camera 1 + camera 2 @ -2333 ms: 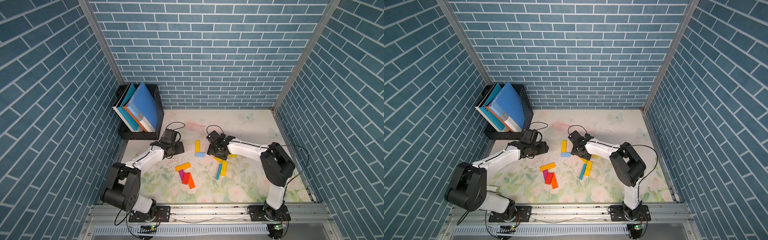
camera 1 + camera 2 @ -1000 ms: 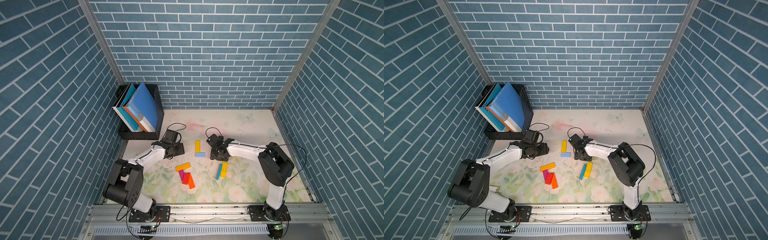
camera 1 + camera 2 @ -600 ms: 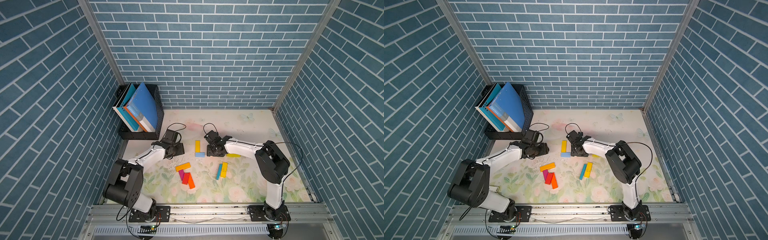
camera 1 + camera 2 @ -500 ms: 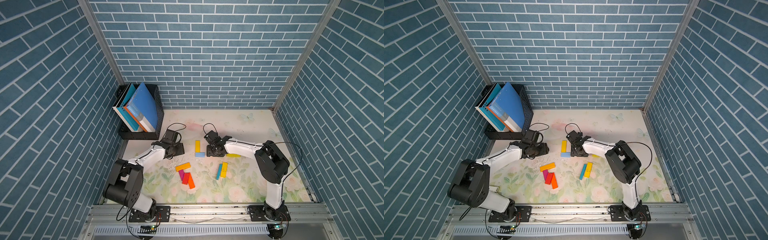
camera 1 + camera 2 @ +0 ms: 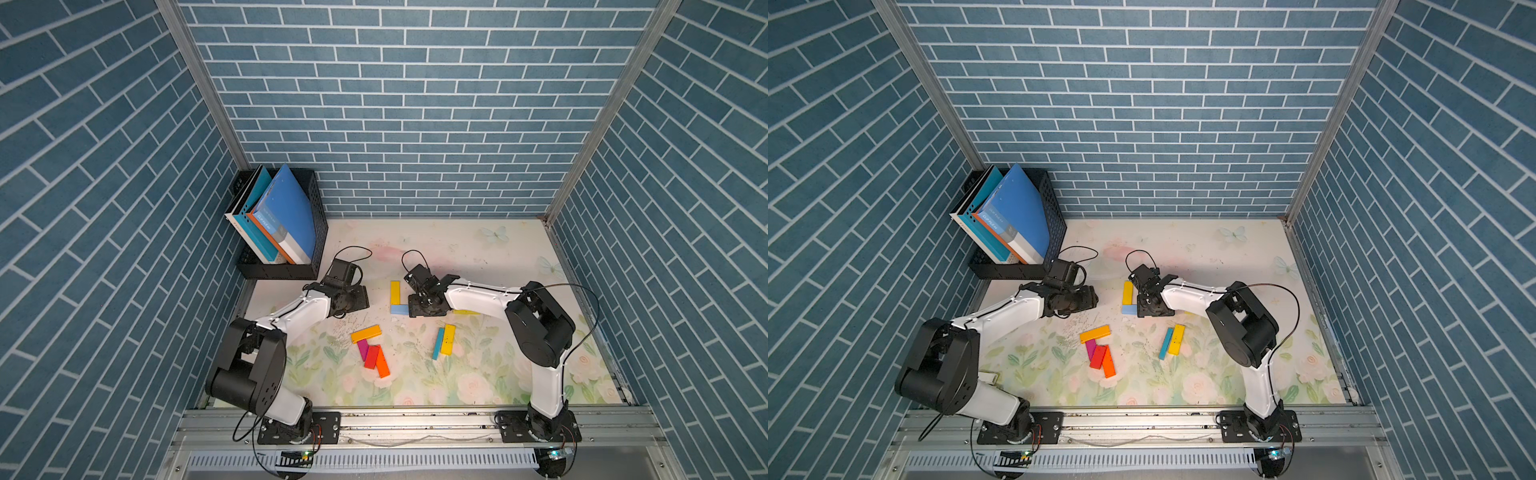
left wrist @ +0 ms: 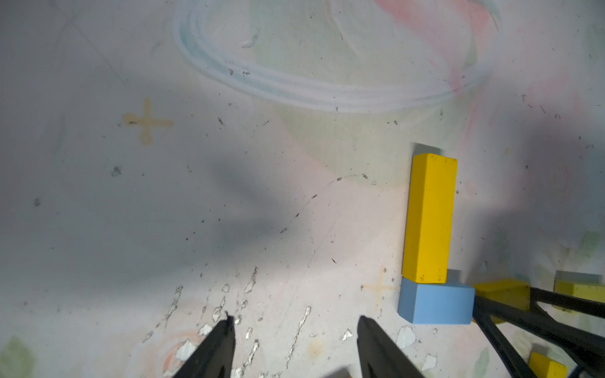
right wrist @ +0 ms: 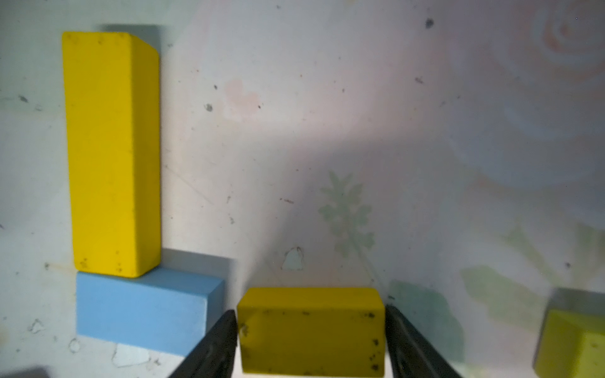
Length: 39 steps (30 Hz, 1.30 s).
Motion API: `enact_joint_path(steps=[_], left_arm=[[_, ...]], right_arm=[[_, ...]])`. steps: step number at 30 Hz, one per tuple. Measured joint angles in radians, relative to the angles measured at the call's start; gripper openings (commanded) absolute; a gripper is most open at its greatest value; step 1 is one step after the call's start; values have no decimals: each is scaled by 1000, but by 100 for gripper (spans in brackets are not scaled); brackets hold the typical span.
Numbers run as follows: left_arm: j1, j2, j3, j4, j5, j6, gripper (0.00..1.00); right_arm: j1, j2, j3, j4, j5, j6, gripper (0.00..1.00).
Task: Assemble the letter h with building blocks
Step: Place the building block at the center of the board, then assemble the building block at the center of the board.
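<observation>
Jaws of the right gripper [image 7: 311, 311] hugging both sides of a yellow block [image 7: 311, 333], pinching or loose I cannot tell, block on the mat [image 7: 327, 131] just beside a blue block [image 7: 140, 311], second yellow block [image 7: 111, 153] touching the blue one, left gripper [image 6: 294, 319] jaws spread over the mat.

Building blocks, flat on the surface [image 5: 478, 257]. Yellow block [image 5: 395, 292], light blue block [image 5: 399, 309]: touching, L-shaped. Second yellow block [image 7: 311, 330] just beside the blue's end; third yellow block [image 7: 569, 343] near. Amber block [image 5: 365, 333], magenta block [image 5: 363, 349], red block [image 5: 371, 357], orange block [image 5: 382, 362]: clustered. Teal block [image 5: 438, 343], fourth yellow block [image 5: 448, 339]: side by side.
</observation>
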Motion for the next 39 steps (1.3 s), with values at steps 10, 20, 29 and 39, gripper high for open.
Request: enact_joint_path(steps=[10, 20, 29, 39], left_arm=[[-9, 0, 0, 0, 1, 0, 65], [-17, -4, 0, 0, 0, -1, 65], [-19, -10, 0, 0, 0, -1, 65], [-20, -10, 0, 1, 0, -1, 65]], right_arm=[[-24, -135, -95, 51, -36, 44, 86], [-87, -165, -163, 165, -150, 61, 88], [-87, -132, -172, 211, -194, 63, 87], [-84, -129, -172, 232, -239, 63, 86]])
